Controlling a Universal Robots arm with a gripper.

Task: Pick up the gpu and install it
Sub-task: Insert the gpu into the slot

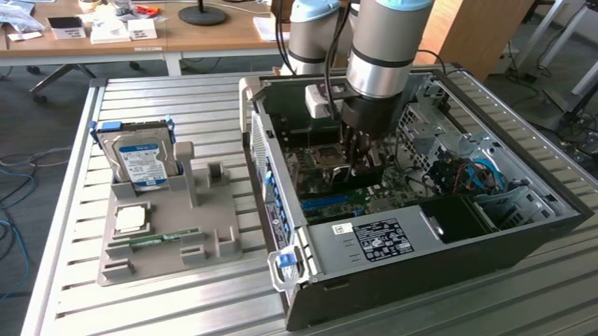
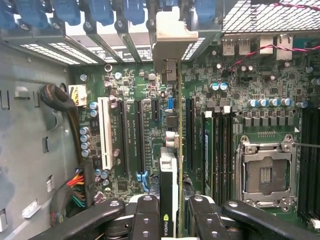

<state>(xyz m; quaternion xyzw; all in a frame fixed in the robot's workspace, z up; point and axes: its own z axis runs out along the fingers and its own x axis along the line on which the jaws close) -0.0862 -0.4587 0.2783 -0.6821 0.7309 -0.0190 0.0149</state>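
Open case at 3 o'clock in the exterior view, hard drive standing at 9 o'clock. Inside the case, the gripper is clamped on the gpu, held edge-on over the motherboard, bracket toward the rear openings. Whether the card touches a slot is unclear. Likely risk: slight tilt or misalignment could press its edge onto neighbouring parts, or snag the bracket on the frame.

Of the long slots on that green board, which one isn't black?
The white slot, the one farthest from the silver processor socket. The other long slots are all black.
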